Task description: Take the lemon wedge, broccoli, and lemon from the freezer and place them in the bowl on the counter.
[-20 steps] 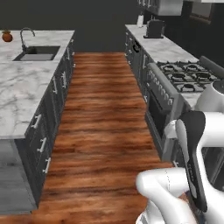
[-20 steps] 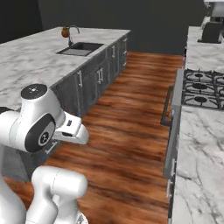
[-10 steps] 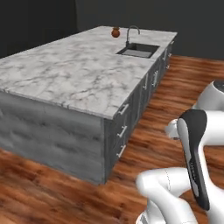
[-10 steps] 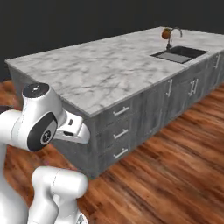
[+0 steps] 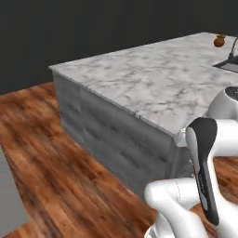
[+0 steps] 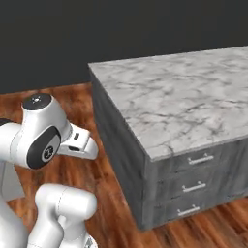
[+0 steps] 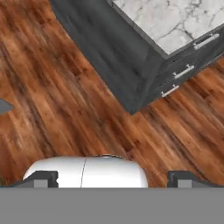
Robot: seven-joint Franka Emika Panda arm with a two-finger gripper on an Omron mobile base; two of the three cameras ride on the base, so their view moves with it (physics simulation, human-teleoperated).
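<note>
tool point(image 7: 112, 177) hangs wide open and empty above the wood floor point(image 7: 65, 109), beside the counter point(image 7: 175, 22).

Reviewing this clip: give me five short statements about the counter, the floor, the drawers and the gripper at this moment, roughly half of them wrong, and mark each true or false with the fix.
1. The counter has a white marble top with grey veins. True.
2. The floor is grey tile. False: it is reddish-brown wood planks.
3. The gripper is shut on a lemon. False: its tips stand wide apart over bare floor, holding nothing.
4. Drawers with pale bar handles sit at the counter's corner. True.
5. A small reddish-brown thing stands at the counter's far end, near the sink. True.
</note>
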